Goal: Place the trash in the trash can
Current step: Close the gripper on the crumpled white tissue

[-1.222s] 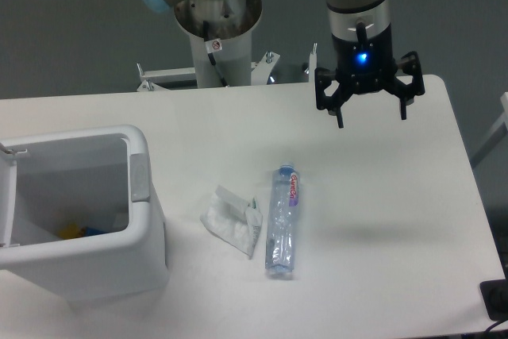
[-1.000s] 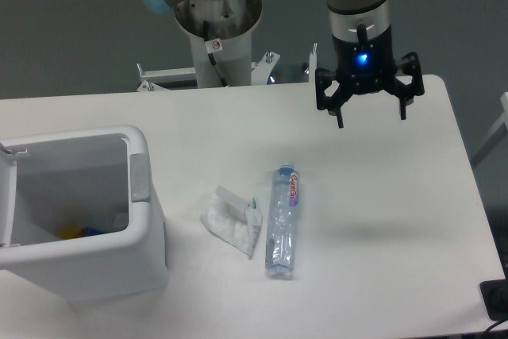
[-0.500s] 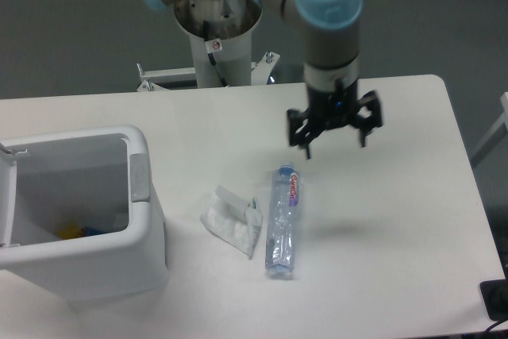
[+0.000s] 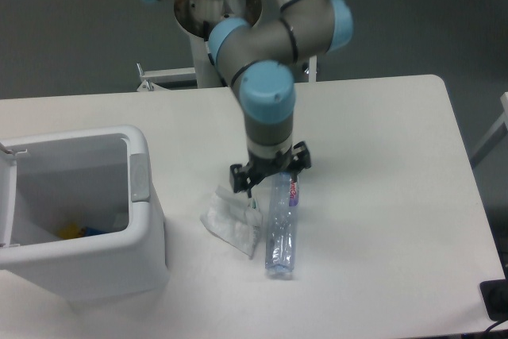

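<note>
The fixed camera looks down on a white tabletop with rounded corners.

Near its middle lies a crushed clear plastic bottle with a purple-and-red label at its upper end. It lies flat, its long axis running roughly from 12 to 6 o'clock, the labelled end at 12 and the flattened, crinkled body stretching toward 6. The plastic is see-through with pale blue glints.

Just beside it, at its 9 o'clock, lies a crumpled white plastic wrapper, a folded, wrinkled sheet with one corner sticking up toward 12; its right edge touches or nearly touches the bottle.

At the 9 o'clock edge of the scene stands a boxy white plastic bin with rounded corners, a thick rim and a grey rectangular patch on its 3 o'clock rim. It is open at the top; small yellow and blue bits show on its floor. It stands well apart from both litter items.

The black two-finger tool hangs from a grey arm with light blue joint caps, directly over the gap between the wrapper's top and the bottle's labelled end. Its fingers are spread apart and hold nothing; whether the tips touch either item cannot be told.
</note>
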